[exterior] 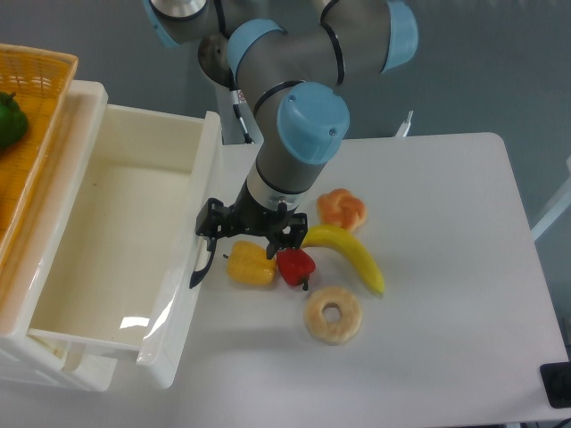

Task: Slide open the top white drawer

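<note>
The top white drawer [107, 259] stands well out of its cabinet at the table's left, its black handle [203, 261] beside my gripper [252, 234]. The jaws are open and do not hold it. I'd pull straight along the runners, clear of the yellow pepper [251, 264].

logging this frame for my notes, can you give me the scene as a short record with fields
drawer: top white drawer pulled well out of the white cabinet, tray looks empty
handle: curved black handle on the drawer front
gripper: gripper beside the handle, above the peppers; jaws open, holding nothing
on table: yellow bell pepper, red bell pepper, banana, ring doughnut, twisted pastry
on cabinet: orange wicker basket holding a green pepper
</note>
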Controlling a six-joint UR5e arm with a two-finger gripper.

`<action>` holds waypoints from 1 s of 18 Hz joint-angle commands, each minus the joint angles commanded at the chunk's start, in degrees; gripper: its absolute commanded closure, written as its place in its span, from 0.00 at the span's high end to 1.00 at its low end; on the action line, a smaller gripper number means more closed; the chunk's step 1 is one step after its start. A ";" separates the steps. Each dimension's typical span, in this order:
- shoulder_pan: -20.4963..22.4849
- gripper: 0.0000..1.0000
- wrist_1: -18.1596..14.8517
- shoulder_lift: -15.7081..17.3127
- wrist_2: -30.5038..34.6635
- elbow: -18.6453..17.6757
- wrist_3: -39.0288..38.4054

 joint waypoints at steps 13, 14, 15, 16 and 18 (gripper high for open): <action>1.14 1.00 6.05 -0.17 7.28 1.41 14.66; 1.14 1.00 6.85 -0.44 9.21 1.32 16.50; 1.06 1.00 7.46 -0.87 11.40 1.32 18.09; 1.05 1.00 7.99 -1.23 13.43 1.32 19.85; 1.05 1.00 8.35 -2.02 17.29 1.14 24.50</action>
